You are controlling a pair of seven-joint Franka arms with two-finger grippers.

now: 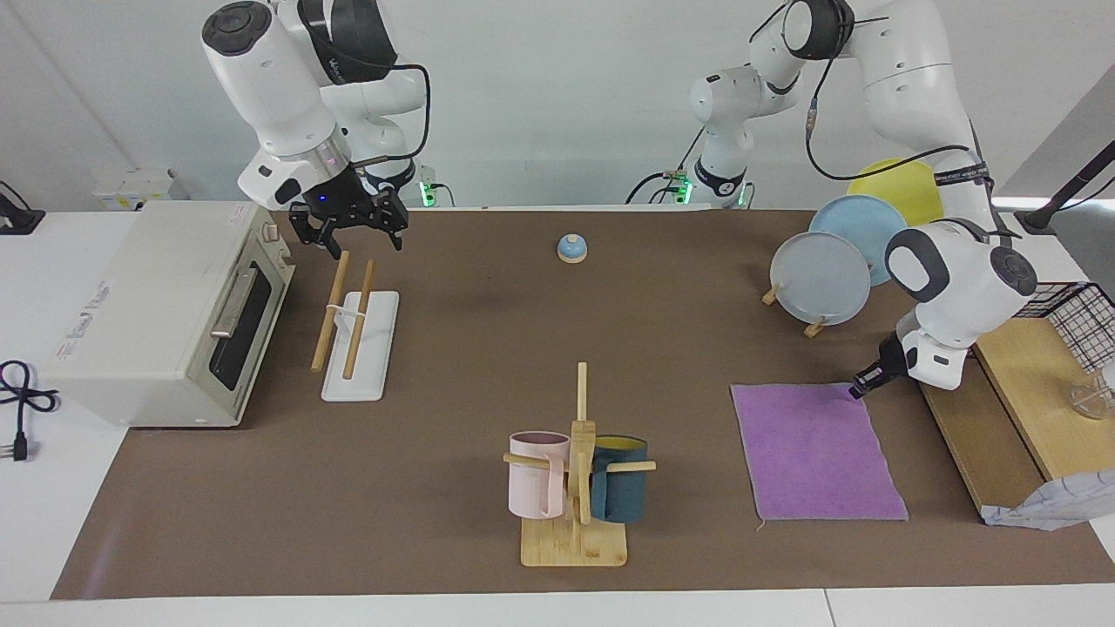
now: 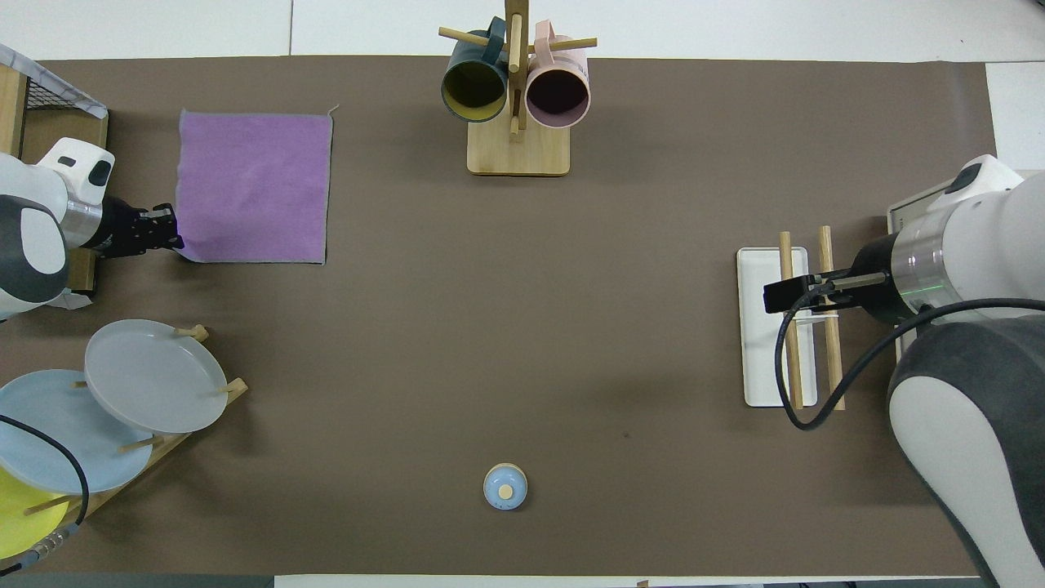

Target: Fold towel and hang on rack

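The purple towel (image 1: 817,453) lies flat and unfolded on the brown mat toward the left arm's end; it also shows in the overhead view (image 2: 255,186). My left gripper (image 1: 860,388) is low at the towel's corner nearest the robots, at the edge toward the wooden shelf; it shows in the overhead view too (image 2: 170,235). The rack (image 1: 353,322), two wooden rods on a white base, stands toward the right arm's end and shows in the overhead view as well (image 2: 767,335). My right gripper (image 1: 353,233) hangs open and empty above the rack.
A toaster oven (image 1: 165,313) stands beside the rack. A mug tree (image 1: 577,475) with two mugs stands mid-table, farther from the robots. A plate stand (image 1: 823,279) with plates is nearer to the robots than the towel. A small blue bell (image 1: 571,249) and a wooden shelf (image 1: 1010,409) also show.
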